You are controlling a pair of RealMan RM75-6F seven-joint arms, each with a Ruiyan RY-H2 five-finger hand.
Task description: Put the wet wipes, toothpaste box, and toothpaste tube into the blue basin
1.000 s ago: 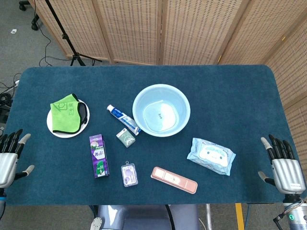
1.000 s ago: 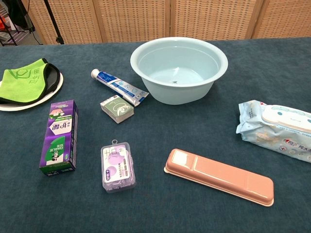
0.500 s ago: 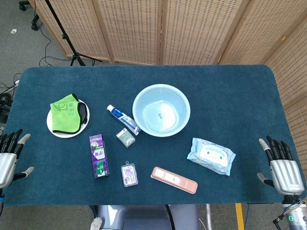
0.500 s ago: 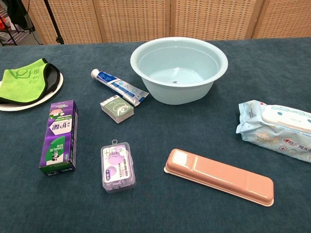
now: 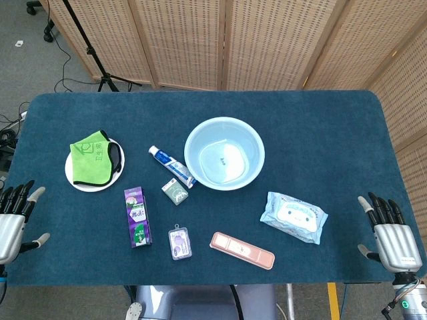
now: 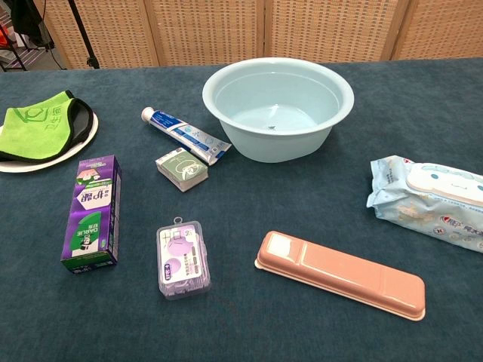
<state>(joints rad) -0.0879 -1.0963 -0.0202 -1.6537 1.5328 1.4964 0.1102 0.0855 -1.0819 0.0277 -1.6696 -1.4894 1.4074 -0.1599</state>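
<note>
**Both hands wait at the near corners, basin holds nothing**

The left hand (image 5: 13,223) sits at the near left edge of the table (image 5: 320,127), fingers spread and pointing away from the robot, holding nothing. The right hand (image 5: 388,230) mirrors it at the near right edge, fingers also spread and unladen. Neither hand shows in the chest view.

The far strip of blue cloth, up toward the wicker screens (image 5: 220,40), lies bare, and so does the right side of the table beyond the basin. A bare lane also runs along each side edge just ahead of the hands.

The blue basin (image 5: 197,163) stands upright near the table's middle, with nothing inside it. The toothpaste tube (image 5: 171,166) lies on the cloth at the basin's left, its flat end just beside the basin wall, cap pointing away to the far left. The purple toothpaste box (image 5: 137,217) lies flat, nearer the robot and left of the tube, well apart from the basin. The wet wipes (image 5: 293,217) lie flat to the near right of the basin, the closest item to the right hand.

A small green packet (image 5: 175,193) rests just below the tube. A clear floss case (image 5: 179,242) and a pink toothbrush case (image 5: 241,250) lie along the near edge. At the left, a white plate (image 5: 83,184) carries a folded green cloth (image 5: 93,159).
</note>
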